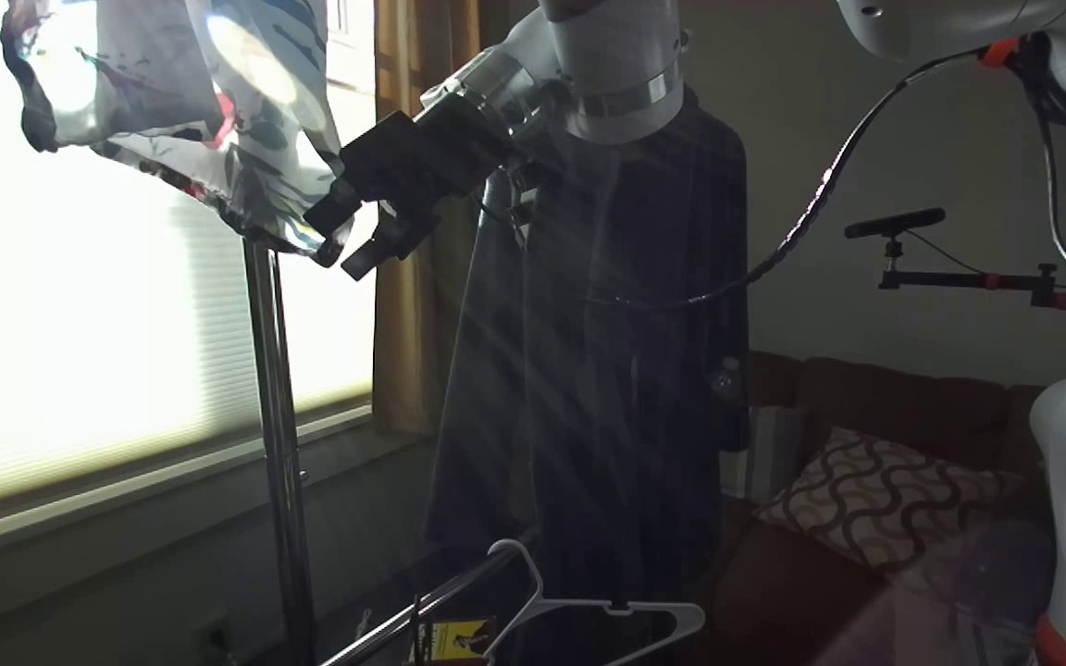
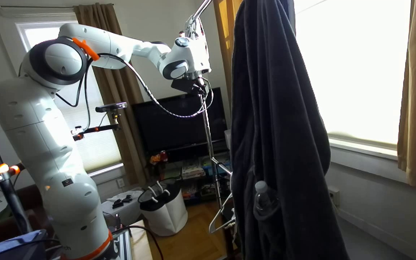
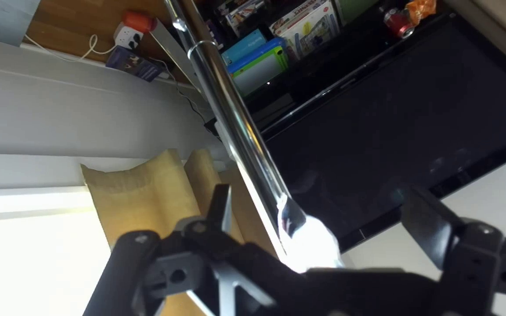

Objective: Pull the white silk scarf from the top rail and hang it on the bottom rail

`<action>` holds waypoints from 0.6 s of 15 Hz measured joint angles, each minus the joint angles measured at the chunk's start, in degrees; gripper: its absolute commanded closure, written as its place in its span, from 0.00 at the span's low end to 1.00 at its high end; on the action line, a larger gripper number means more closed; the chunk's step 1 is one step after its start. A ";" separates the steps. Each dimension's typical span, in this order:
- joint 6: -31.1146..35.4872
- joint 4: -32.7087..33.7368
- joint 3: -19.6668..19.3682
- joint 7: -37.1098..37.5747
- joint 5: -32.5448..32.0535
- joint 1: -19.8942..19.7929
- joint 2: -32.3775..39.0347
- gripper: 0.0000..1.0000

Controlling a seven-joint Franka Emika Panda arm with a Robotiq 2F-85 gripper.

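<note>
Jaws spread wide and gripping nothing, my hand [image 1: 351,239] hangs close by the scarf [image 1: 167,102], best taken deep between them before I clamp and draw gently.

In exterior view, scarf [image 1: 167,92] cut off by top edge, hanger [image 1: 579,605] by bottom.

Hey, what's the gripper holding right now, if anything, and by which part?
Nothing is held. The gripper is open, its jaws wide apart in the wrist view; the scarf hangs with its lower corner close to them, not pinched.
</note>
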 measured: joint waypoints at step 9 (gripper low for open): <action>-5.50 1.80 -0.38 -12.51 9.27 -2.72 0.73 0.47</action>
